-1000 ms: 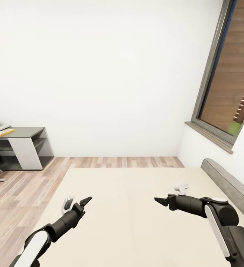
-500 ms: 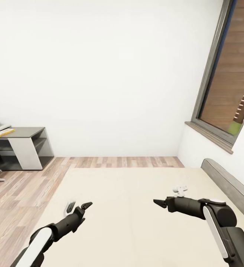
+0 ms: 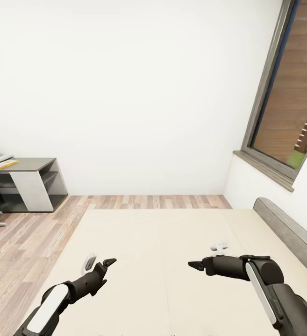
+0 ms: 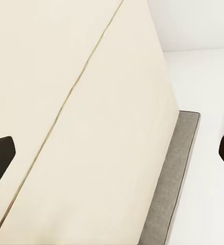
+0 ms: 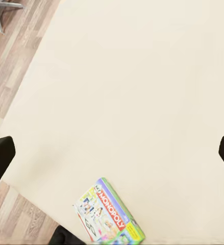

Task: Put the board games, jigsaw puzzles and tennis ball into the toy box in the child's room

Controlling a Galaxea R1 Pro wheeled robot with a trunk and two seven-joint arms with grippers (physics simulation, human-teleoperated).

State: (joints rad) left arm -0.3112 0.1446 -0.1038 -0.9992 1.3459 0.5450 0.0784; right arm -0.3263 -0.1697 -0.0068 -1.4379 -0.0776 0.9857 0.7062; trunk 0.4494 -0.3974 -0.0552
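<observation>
Both sets of jaws stand spread with nothing between them: in each wrist view the two dark fingertips sit at opposite edges of the picture. From the head view, the left gripper point(image 3: 99, 265) and the right gripper point(image 3: 201, 260) hang low over the bed point(image 3: 172, 242), tips pointing inward toward each other, well apart. Both arms reach forward with elbows bent, the left forearm angled up from the lower left, the right one lying nearly level.

Under them spreads a plain beige mattress, with the grey headboard point(image 3: 284, 228) along its right side. A MONOPOLY board game point(image 5: 108, 217) lies flat on the mattress near its edge, beside the wood-plank floor point(image 3: 27, 233). Beyond the bed rise a white wall point(image 3: 125, 93) and a dark-framed window point(image 3: 289, 93). A low dark-grey cabinet point(image 3: 29, 184) stands at the far left.
</observation>
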